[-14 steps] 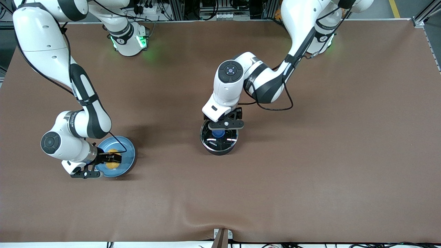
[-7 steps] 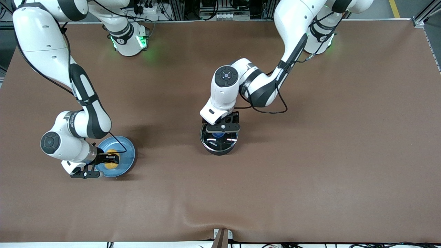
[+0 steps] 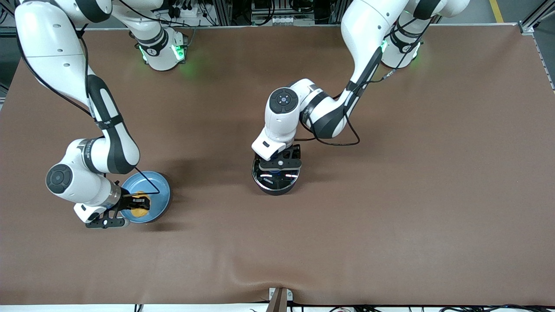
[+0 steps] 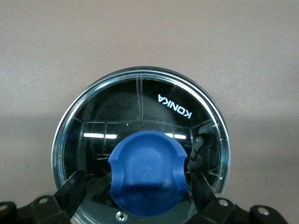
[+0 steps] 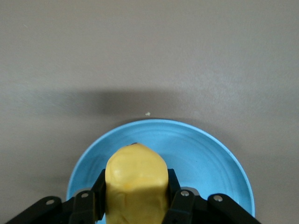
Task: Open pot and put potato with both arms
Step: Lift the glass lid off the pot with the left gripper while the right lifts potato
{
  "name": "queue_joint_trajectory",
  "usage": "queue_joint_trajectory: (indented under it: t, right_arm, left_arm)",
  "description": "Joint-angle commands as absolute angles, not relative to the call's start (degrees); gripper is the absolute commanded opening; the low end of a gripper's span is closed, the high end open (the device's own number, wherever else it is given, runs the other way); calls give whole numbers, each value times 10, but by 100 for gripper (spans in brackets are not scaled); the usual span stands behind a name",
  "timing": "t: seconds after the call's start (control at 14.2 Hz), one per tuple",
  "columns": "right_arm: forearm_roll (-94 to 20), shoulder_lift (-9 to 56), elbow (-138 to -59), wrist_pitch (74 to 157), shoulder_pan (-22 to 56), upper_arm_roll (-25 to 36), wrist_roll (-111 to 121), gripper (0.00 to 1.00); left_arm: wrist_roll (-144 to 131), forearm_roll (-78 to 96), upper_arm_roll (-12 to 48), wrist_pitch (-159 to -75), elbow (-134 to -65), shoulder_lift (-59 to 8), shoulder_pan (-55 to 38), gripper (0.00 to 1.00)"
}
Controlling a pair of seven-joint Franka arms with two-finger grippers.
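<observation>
Brown table [image 3: 390, 216], right fingers [image 5: 180, 205] pinching potato [image 5: 136, 184].

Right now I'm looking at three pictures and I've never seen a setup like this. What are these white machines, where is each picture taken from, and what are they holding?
The white machines are two jointed robot arms bolted along one edge of a brown table. The big picture comes from a high camera facing them. The two smaller ones come from cameras on each arm's wrist, looking down past its two-fingered hand.

The left gripper is down over a black pot near the middle of the table. The pot still has its glass lid on, and the fingers stand open on either side of the lid's blue knob, not yet squeezing it.

The right gripper is at a light-blue plate toward the right arm's end of the table. Its fingers are pressed against a yellow toy potato. Whether the potato has left the plate is hard to tell.
</observation>
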State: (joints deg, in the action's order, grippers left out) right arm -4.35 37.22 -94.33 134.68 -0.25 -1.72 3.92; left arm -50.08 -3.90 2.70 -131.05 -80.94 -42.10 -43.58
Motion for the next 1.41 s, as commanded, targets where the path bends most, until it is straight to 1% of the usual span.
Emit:
queue_joint_trajectory:
  t: [0.0, 0.14, 0.21, 0.35, 0.42, 0.56, 0.63, 0.71, 0.78, 0.85, 0.99, 1.2, 1.34]
  right_arm:
    - [-53, 347, -947, 1337, 1, -21, 39, 18]
    - [-53, 339, -946, 1337, 2, -31, 35, 17]
    - [-53, 335, -943, 1337, 2, -38, 29, 17]
    - [-53, 329, -940, 1334, 3, -49, -2, 17]
    - [-53, 323, -940, 1330, 3, -60, -19, 17]
    - [-53, 316, -940, 1321, 3, -76, -46, 16]
    - [-53, 309, -940, 1318, 2, -89, -55, 14]
    - [-53, 308, -940, 1317, 3, -98, -64, 13]
    - [-53, 306, -940, 1316, 3, -109, -75, 11]
    - [-53, 306, -940, 1312, 3, -119, -94, 11]
    - [-53, 302, -940, 1311, 2, -135, -133, 14]
    - [-53, 302, -944, 1312, 3, -167, -170, 14]
    - [-53, 302, -944, 1312, 5, -189, -189, 14]
  left_arm:
    - [-526, -56, 11, -1323, -788, -438, -450, 100]
    - [-531, -56, 11, -1323, -787, -439, -450, 100]
    - [-538, -56, 11, -1323, -787, -439, -450, 94]
    - [-543, -56, 11, -1323, -787, -438, -450, 71]
    - [-548, -56, 11, -1323, -787, -437, -450, 63]
    - [-551, -56, 11, -1323, -788, -435, -449, 60]
    - [-552, -56, 11, -1322, -788, -433, -449, 55]
    - [-552, -56, 11, -1318, -788, -428, -447, 53]
    - [-552, -55, 11, -1317, -788, -420, -446, 53]
    - [-552, -55, 11, -1313, -788, -411, -443, 53]
    - [-549, -53, 7, -1280, -788, -386, -436, 53]
    - [-548, -49, 8, -1259, -791, -342, -416, 53]
    - [-542, -43, 11, -1222, -795, -310, -394, 53]
